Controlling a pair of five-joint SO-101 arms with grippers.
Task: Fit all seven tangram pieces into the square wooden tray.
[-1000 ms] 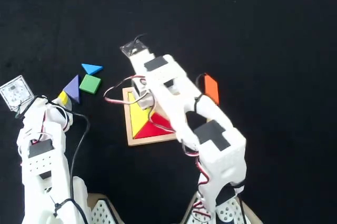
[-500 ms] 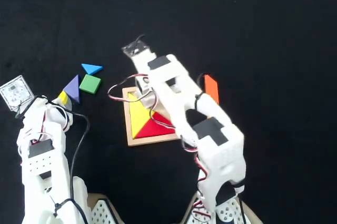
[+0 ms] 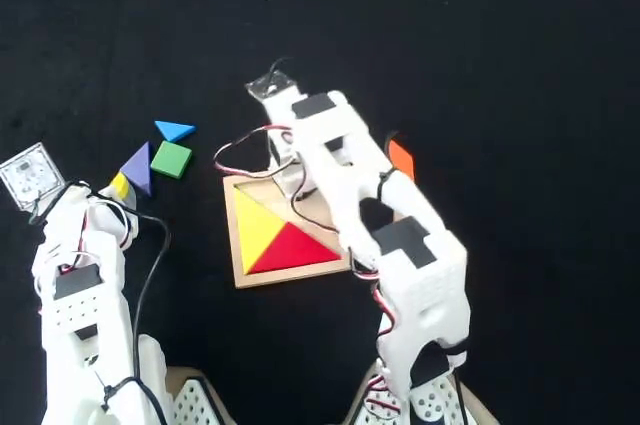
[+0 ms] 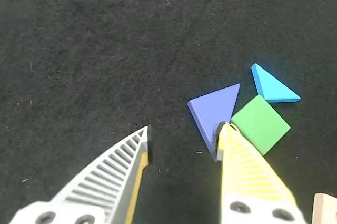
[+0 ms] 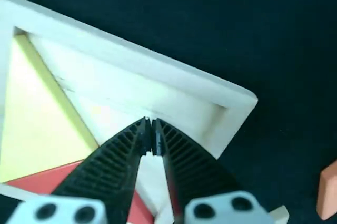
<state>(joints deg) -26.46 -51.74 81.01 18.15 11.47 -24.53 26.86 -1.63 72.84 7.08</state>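
Tray: square wooden tray (image 3: 231, 230) sitting at centre of the high view, holding a large yellow triangle (image 3: 255, 225) and a large red triangle (image 3: 297, 248), with the upper right part lying bare.
Right gripper: black-fingered right gripper (image 5: 151, 124) hanging over that bare wood, jaws clenched on nothing.
Left gripper: left gripper (image 4: 184, 138) sitting at left of the high view, jaws released and gripping nothing, one tip at the edge of a purple triangle (image 4: 215, 110).
Loose pieces: green square (image 4: 260, 124) and small blue triangle (image 4: 274, 87) clustering beside the purple one; orange parallelogram (image 3: 401, 158) lying right of the tray.
Step, judged: probably fetching the orange piece next.
Doing it well: rising clear of the rim first, opening wide before descending, pinching across the narrow width, keeping it flat, avoiding nudging the tray.
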